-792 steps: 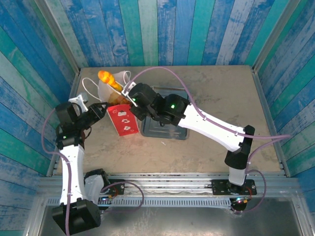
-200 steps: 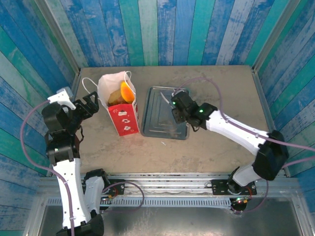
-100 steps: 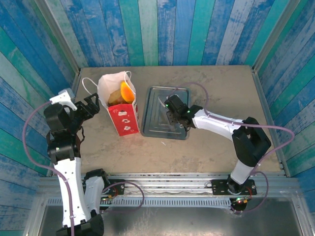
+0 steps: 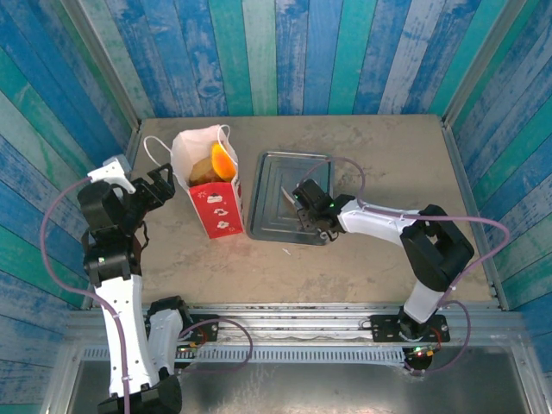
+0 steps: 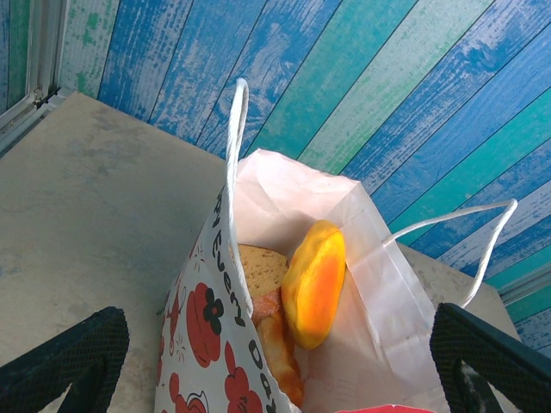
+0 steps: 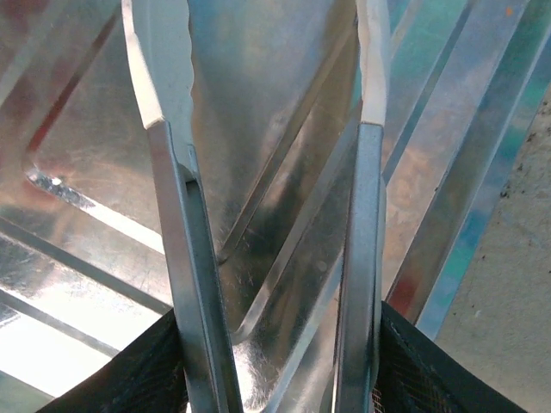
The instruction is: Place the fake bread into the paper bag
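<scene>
Jaws of the right gripper [image 6: 271,366], partly spread, clasp thin silver metal tongs [image 6: 176,215] over the grey metal tray [image 4: 293,172]. Left gripper [image 4: 162,188], released wide, hovers just left of the white flower-print paper bag [image 5: 207,327], which holds golden-brown fake bread [image 5: 314,284]. Bare tabletop [image 4: 388,164] lies to the right.

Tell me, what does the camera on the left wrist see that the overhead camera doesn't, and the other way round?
Left wrist camera: a close look down into the open bag, where an orange-yellow bun leans on browner bread, plus black lettering among the red print on the bag's side.
Overhead camera: the metal tray beside the bag, with the right hand holding tongs over it.
Both: the bag standing upright on the table, bread inside, and the blue plank walls.
</scene>
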